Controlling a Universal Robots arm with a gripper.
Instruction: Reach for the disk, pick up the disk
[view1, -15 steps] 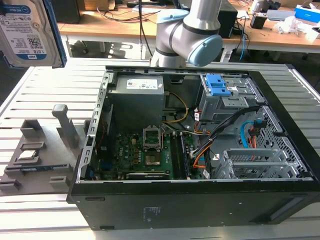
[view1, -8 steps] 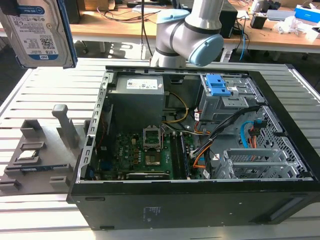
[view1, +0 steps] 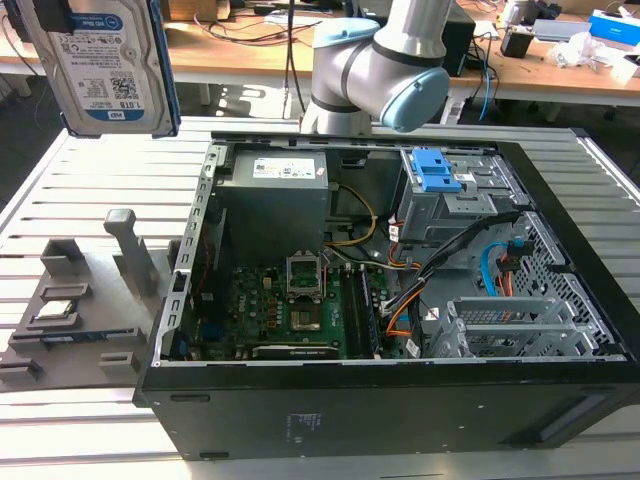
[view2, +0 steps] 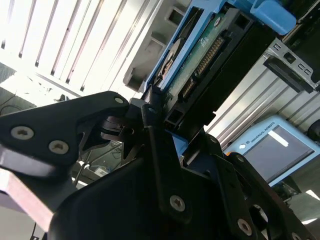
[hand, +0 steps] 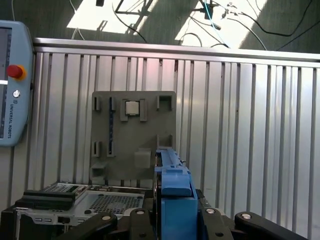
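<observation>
The disk (view1: 100, 62) hangs high in the air at the exterior view's upper left, over the slatted table. It is a silver-grey drive with a white label, a blue band and barcodes, framed by a blue bracket. In the second wrist view my gripper (view2: 155, 107) is shut on the disk (view2: 200, 55), its black fingers (view2: 107, 107) clamped against the drive's end by the connector. The first wrist view shows the disk's blue bracket edge (hand: 172, 187) rising edge-on between the finger links.
An open computer case (view1: 380, 290) lies on the slatted table (view1: 90, 180), with blue drive brackets (view1: 437, 170) in its bay. A grey fixture plate (hand: 150, 130) beside the case holds a small silver chip (hand: 132, 107). A teach pendant (hand: 10, 80) lies at the table's edge.
</observation>
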